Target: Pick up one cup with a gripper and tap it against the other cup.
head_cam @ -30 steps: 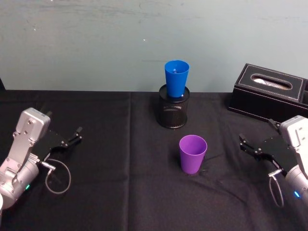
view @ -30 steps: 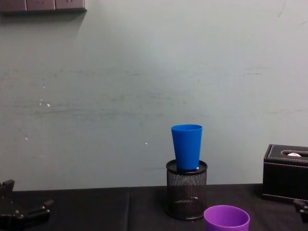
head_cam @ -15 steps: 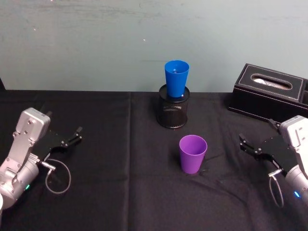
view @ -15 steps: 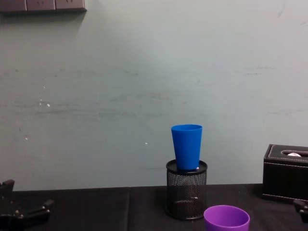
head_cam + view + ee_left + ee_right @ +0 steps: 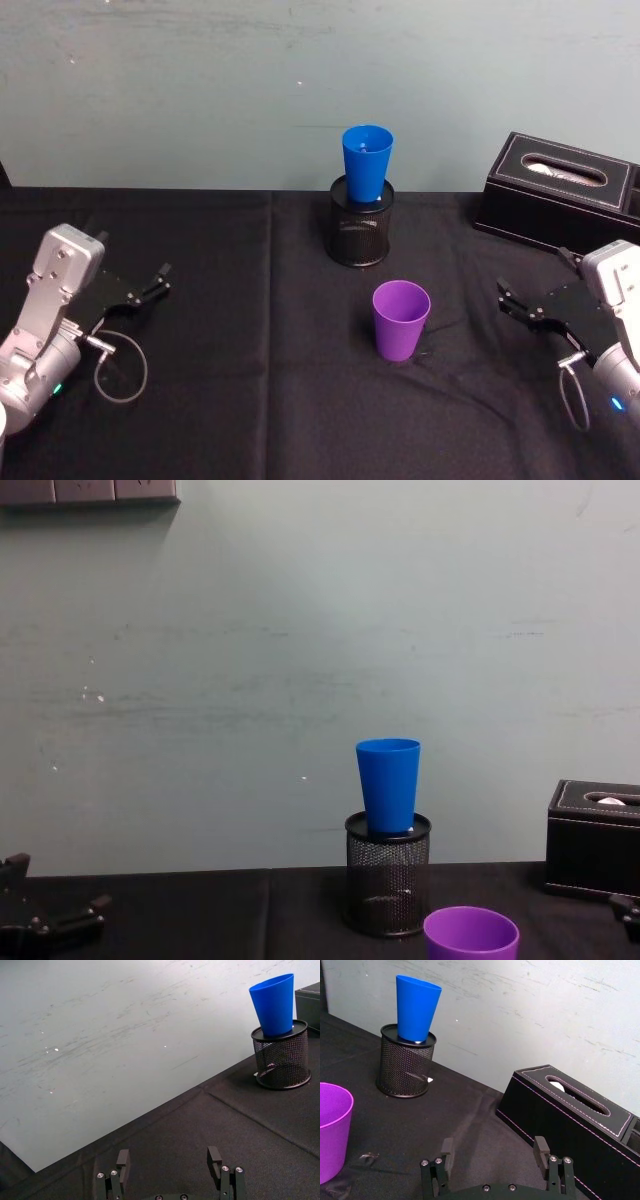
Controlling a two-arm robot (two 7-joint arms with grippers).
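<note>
From the head: high, looking forward and down over the desk [image 5: 230, 400]. From the chest: lower, level across the desk toward the wall [image 5: 250, 660]. From each wrist: close above the desk, angled toward that wall. Shared by all four: blue cup [image 5: 366, 160] standing on the upturned mesh holder [image 5: 360, 240].

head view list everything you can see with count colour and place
purple cup: 1, purple, upright on the tablecloth, nearer the robot than the pen holder
blue cup: 1, blue, upright on the pen holder's upturned base
mesh pen holder: 1, black, middle back
tissue box: 1, black, back right
tablecloth: 1, black, covers the table
left gripper: 1, black, open, left side, holding nothing
right gripper: 1, black, open, right side, holding nothing
</note>
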